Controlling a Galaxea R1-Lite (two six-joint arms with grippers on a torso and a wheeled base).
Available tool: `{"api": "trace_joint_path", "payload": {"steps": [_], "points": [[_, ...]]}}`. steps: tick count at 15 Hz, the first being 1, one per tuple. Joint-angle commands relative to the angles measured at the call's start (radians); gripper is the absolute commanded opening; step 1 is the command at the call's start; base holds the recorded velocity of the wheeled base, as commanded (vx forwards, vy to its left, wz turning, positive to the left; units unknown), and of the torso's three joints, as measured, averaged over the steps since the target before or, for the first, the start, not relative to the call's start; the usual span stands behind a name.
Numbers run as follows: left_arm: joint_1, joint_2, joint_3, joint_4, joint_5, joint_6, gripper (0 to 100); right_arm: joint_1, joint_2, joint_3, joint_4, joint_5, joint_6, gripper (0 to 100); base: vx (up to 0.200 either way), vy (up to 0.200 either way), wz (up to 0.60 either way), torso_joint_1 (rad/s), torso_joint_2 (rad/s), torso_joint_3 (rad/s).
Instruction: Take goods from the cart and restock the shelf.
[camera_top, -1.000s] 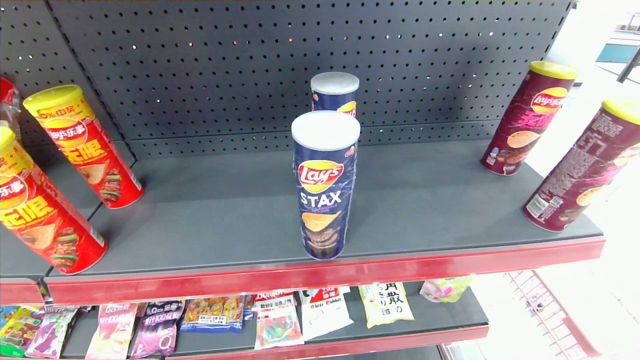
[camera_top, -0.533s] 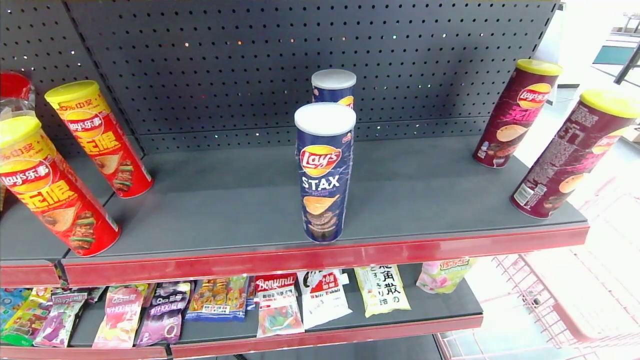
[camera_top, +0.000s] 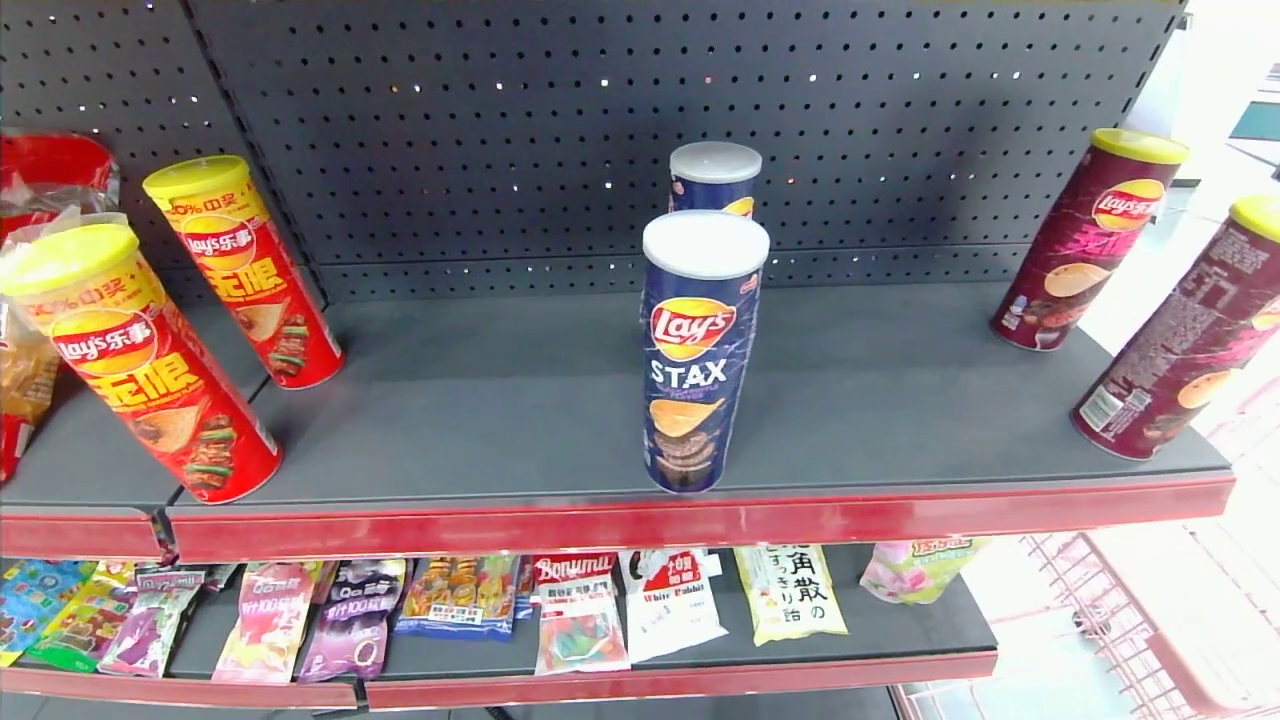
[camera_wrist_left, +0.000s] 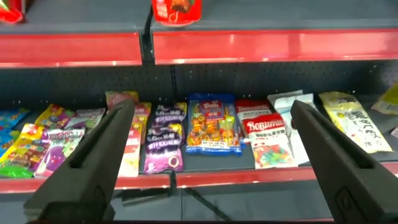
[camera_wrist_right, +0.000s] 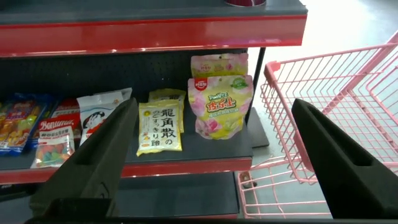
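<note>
Dark-blue cylindrical chip can (camera_top: 695, 380), grey lid, upright at grey metal shelf (camera_top: 480, 420) front edge; left gripper (camera_wrist_left: 211, 104), right gripper (camera_wrist_right: 214, 102) spread wide, empty.

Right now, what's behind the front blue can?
A second blue can stands right behind the front can, near the pegboard. Only its top shows; the front can covers the rest.

The left end effector (camera_wrist_left: 211, 107), spread wide, faces snack bags (camera_wrist_left: 163, 138) on the lower shelf (camera_wrist_left: 261, 177).
</note>
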Motion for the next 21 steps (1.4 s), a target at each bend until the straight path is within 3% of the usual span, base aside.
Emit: {"api": "trace_joint_path", "payload": {"steps": [1,4,9,15,18,21], "points": [[0.0,0.001,0.0,0.001,0.0,-0.001,100,0.001,-0.001,0.0,0.0,0.0,0.0,100,0.0,0.0,0.0,0.0,0.0,0.0],[0.0,0.001,0.0,0.001,0.0,0.001,100,0.001,-0.001,0.0,0.0,0.0,0.0,100,0.0,0.0,0.0,0.0,0.0,0.0],[0.0,0.001,0.0,0.001,0.0,0.001,100,0.001,-0.001,0.0,0.0,0.0,0.0,100,0.2,0.0,0.0,0.0,0.0,0.002],[0.0,0.001,0.0,0.001,0.0,0.001,100,0.001,-0.001,0.0,0.0,0.0,0.0,100,0.0,0.0,0.0,0.0,0.0,0.0],[0.0,0.001,0.0,0.001,0.0,0.001,100,0.001,-0.001,0.0,0.0,0.0,0.0,100,0.0,-0.2,0.0,-0.002,0.0,0.009],[0.0,0.001,0.0,0.001,0.0,0.001,100,0.001,-0.001,0.0,0.0,0.0,0.001,100,0.0,0.0,0.0,0.0,0.0,0.0]]}}
